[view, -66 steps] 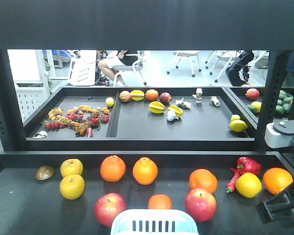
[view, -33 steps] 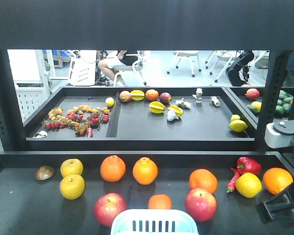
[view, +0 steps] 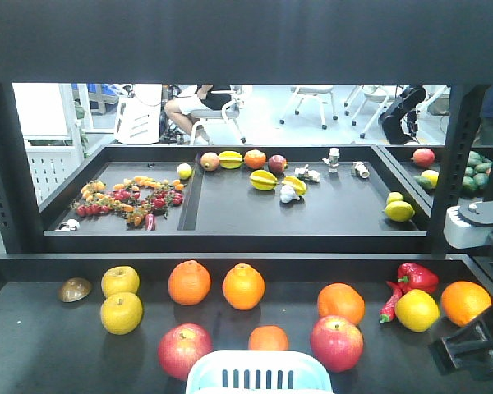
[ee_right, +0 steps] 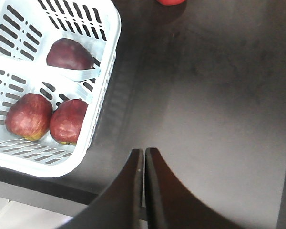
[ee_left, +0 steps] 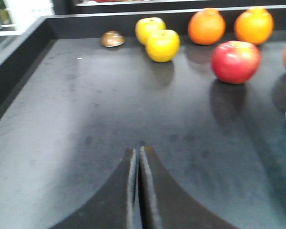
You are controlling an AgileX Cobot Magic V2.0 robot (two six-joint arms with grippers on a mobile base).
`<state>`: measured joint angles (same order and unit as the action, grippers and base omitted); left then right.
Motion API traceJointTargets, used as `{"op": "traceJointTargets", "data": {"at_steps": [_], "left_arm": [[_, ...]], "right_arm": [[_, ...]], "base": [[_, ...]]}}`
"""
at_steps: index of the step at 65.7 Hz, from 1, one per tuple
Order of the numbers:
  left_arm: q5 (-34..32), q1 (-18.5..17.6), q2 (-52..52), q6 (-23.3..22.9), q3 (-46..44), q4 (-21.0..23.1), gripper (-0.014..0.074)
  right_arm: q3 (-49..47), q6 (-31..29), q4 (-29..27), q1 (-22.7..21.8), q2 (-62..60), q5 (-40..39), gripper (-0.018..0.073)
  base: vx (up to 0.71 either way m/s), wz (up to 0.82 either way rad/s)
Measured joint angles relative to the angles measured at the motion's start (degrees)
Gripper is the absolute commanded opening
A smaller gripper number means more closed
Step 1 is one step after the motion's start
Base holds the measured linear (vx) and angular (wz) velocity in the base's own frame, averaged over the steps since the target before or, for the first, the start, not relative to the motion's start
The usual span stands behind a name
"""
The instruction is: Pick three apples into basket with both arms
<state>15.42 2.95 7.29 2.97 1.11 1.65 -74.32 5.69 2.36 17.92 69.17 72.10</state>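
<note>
Apples, three dark red ones (ee_right: pixel 51 114), lie inside the pale blue basket (ee_right: pixel 97 112), which stands at the near edge of the black counter (ee_right: pixel 214 109). Right end effector (ee_right: pixel 144 157) hovers just beside the basket, fingers pressed together and empty. Left end effector (ee_left: pixel 137 155) is likewise closed on nothing above bare counter, well apart from a red apple (ee_left: pixel 235 61).

Each claw (ee_left: pixel 137 191) (ee_right: pixel 144 191) has two broad, black, curved wedge fingers, apparently matte, behind a pale grey module (view: pixel 474 223).
</note>
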Motion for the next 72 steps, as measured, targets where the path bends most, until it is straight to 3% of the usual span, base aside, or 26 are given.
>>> {"op": "traceJointTargets", "data": {"at_steps": [42, 48, 56, 72], "left_arm": [[0.0, -0.1, 0.0, 0.0, 0.0, 0.0, -0.0008], [0.0, -0.1, 0.0, 0.0, 0.0, 0.0, -0.0008], [0.0, -0.1, 0.0, 0.0, 0.0, 0.0, -0.0008], [0.0, -0.1, 0.0, 0.0, 0.0, 0.0, -0.0008]], "right_arm": [[0.0, 0.0, 0.0, 0.0, 0.0, 0.0, -0.0007], [0.1, -0.9, 2.3, -0.4, -0.1, -1.8, -0.0006], [1.1, -1.4, 4.7, -5.0, -2.8, -11.5, -0.0006], [15.0, -4.4, 0.0, -20.1, -22.9, -43.0, -0.0006]], "base": [[0.0, 0.0], [0.0, 0.0], [0.0, 0.0], [0.0, 0.0]]}}
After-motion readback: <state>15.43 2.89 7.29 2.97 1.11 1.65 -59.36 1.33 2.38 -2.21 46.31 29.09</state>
